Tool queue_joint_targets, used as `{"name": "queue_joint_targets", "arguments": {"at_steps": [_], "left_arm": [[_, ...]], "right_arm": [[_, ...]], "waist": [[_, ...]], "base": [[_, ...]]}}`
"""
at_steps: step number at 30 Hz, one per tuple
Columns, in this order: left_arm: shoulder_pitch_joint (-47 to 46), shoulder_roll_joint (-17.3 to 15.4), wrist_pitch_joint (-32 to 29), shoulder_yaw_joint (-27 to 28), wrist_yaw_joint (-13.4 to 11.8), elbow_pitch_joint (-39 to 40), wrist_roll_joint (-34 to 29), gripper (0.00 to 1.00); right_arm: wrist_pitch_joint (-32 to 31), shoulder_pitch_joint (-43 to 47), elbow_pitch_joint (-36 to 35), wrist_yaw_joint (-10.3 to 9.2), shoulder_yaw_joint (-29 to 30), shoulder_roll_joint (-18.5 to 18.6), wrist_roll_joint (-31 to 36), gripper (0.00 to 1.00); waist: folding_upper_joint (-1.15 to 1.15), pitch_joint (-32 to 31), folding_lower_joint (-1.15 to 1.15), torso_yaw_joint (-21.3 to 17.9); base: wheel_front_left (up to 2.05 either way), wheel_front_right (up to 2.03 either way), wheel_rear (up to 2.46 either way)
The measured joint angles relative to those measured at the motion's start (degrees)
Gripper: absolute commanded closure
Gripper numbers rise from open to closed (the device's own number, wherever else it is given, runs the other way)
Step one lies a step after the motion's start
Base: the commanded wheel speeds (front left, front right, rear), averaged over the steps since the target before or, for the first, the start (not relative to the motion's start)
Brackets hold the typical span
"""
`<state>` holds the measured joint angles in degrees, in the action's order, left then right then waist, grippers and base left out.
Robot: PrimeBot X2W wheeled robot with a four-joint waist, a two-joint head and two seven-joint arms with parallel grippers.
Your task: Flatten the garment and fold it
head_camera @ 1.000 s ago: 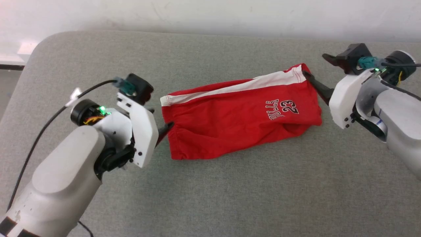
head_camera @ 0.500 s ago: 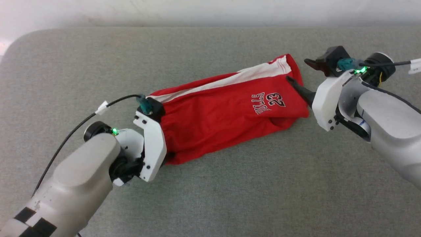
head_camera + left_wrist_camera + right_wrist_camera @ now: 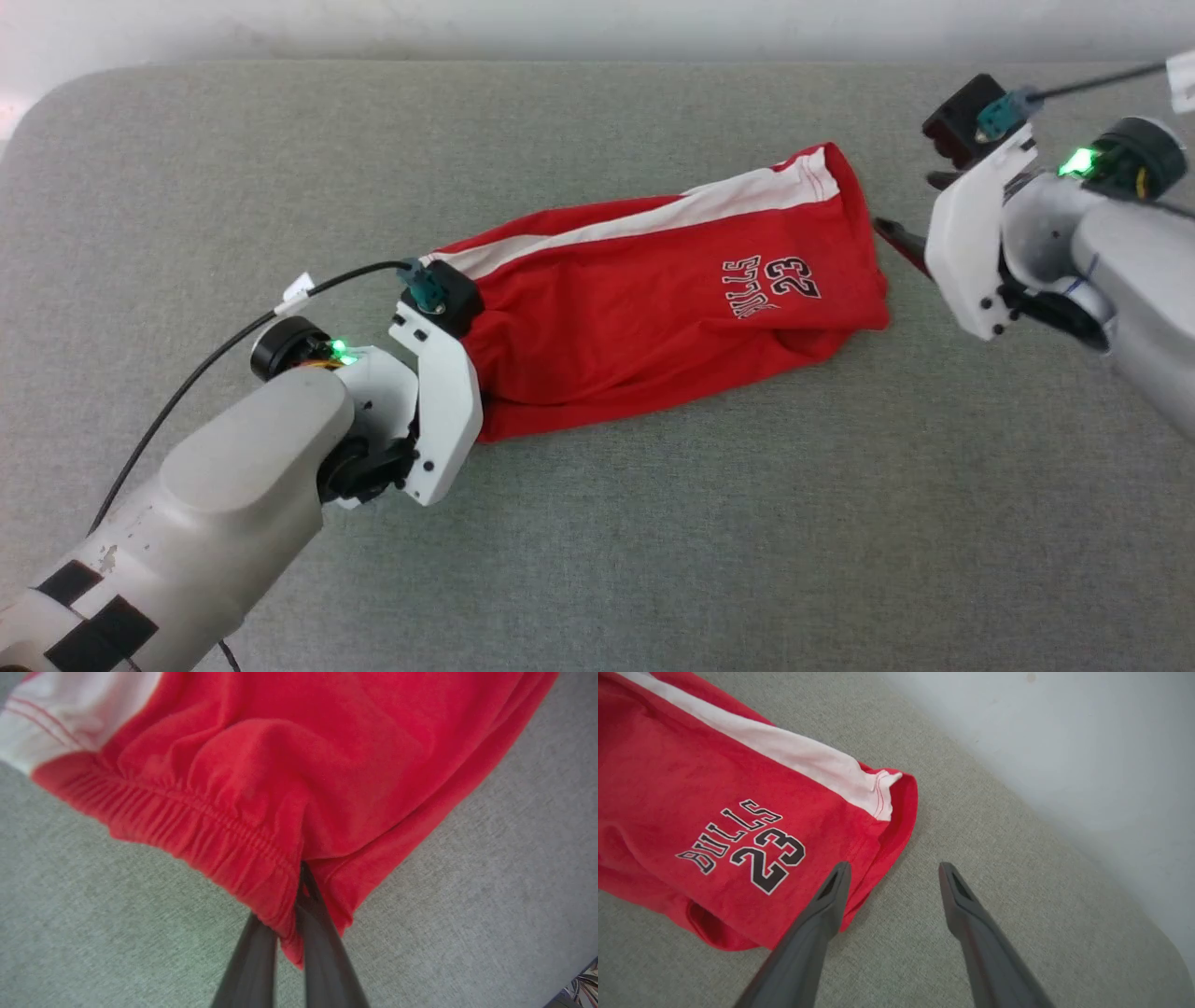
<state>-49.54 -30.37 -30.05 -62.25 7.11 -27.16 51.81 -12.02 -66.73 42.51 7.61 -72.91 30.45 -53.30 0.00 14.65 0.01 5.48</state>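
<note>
**Item 1.** A pale grey left arm with black tape patches entered over the near left corner of the grey fabric-covered tabletop. A thin black cable trailed from its wrist. The left hand, made of two long dark fingers, was clamped tight on the gathered elastic waistband of the garment. Red cloth was pinched between the fingers and bunched up just beyond them.

**Item 2.** The garment, red basketball shorts of thin fabric, lay on the middle of the tabletop. It stretched lengthwise from the left hand toward the far right corner, with the waist end toward the left edge and the leg end toward the right edge.
- The top layer was mostly smooth, with soft folds along the near side and a tuck under the near leg hem.
- A white side stripe ran along the far side.
- A "BULLS 23" print in dark letters edged with white sat near the leg end.

**Item 3.** The right hand was open with its fingers spread wide and gripped nothing. It sat just beside the leg hem, toward the right edge. Neither finger touched the hem.

**Item 4.** A pale wall stood beyond the far edge.
</note>
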Motion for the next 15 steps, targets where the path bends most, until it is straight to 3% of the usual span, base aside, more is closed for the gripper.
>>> {"name": "queue_joint_targets", "arguments": {"at_steps": [7,15], "left_arm": [[-2.13,-0.31,3.03,-2.31,0.0,1.9,1.42,1.0],[-4.71,0.57,6.38,-4.26,0.0,1.93,1.77,1.0]], "right_arm": [[-20.7,-3.08,-3.11,0.0,-0.15,3.69,-4.08,0.0],[-23.71,-0.94,1.01,0.0,0.25,0.93,-8.8,0.0]], "waist": [[0.0,0.71,0.0,2.05],[0.0,3.08,0.0,4.34]], "base": [[0.0,0.0,0.0],[0.0,0.0,0.0]]}}
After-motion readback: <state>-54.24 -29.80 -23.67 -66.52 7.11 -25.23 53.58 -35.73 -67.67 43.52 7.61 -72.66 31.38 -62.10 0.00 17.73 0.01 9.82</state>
